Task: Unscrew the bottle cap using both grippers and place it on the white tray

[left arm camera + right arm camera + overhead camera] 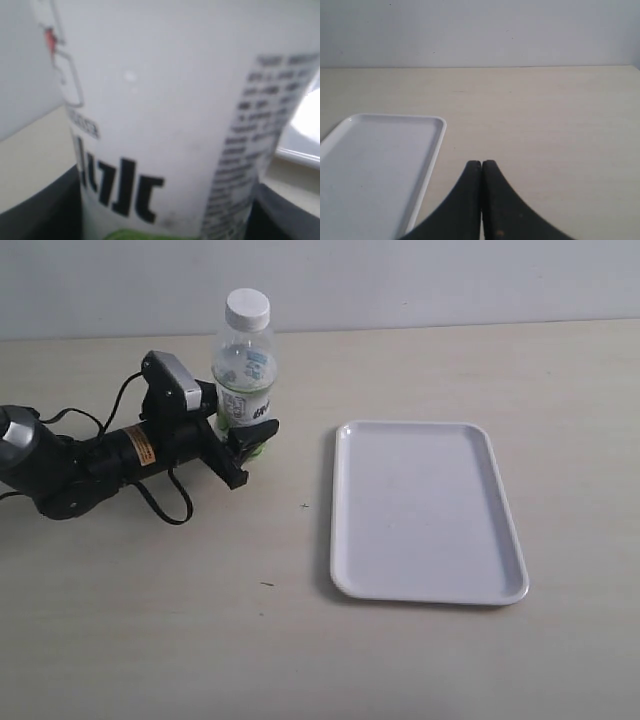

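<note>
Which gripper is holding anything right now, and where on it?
The left gripper holds the bottle by its lower labelled body, cap untouched. The right gripper is shut on nothing.

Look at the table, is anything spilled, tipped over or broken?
No, nothing stands out. The bottle stands upright with the bottle cap on, the left pincer clamped round its lower part. The white tray lies flat on the table, apart from it, and no spill shows. The right pincer is shut, near the tray.
</note>
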Robot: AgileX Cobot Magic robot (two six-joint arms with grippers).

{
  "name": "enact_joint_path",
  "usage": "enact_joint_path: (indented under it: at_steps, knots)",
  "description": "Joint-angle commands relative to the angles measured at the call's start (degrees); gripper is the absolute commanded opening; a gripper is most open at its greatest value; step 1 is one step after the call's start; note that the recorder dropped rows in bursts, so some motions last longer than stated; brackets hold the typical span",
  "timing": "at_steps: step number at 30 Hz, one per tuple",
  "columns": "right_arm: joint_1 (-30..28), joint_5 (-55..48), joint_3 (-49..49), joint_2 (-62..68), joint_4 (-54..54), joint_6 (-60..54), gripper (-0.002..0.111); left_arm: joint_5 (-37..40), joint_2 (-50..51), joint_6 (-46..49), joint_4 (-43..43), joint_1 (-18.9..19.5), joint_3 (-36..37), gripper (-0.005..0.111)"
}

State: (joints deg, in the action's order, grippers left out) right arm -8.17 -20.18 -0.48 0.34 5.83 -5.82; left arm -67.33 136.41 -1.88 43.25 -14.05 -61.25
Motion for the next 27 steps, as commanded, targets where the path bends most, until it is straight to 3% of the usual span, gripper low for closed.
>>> enact_joint_path:
  at_steps: [1,5,10,23,27]
  knots:
    - [-0.1,0.7,0.1,-0.3,-0.1,-0.1,0.000,-1.2,-1.0,3.4,0.4,-1.7,0.4,0.000]
    - [-0.1,6.8,0.1,-0.3,0.3,-0.5,0.000,-0.7,-1.4,3.7,0.9,-2.0,0.6,0.000]
    - [-0.1,18.3,0.1,-0.3,16.3,1.6,0.000,4.7,-2.6,3.2,0.9,-2.0,0.6,0.000]
    - [-0.1,16.9,0.1,-0.3,20.2,1.5,0.000,8.4,-4.1,2.2,3.7,-2.0,0.6,0.000]
    - [-0.1,20.2,-0.3,-0.3,27.1,1.4,0.000,8.5,-4.1,1.4,4.0,-2.0,0.6,0.000]
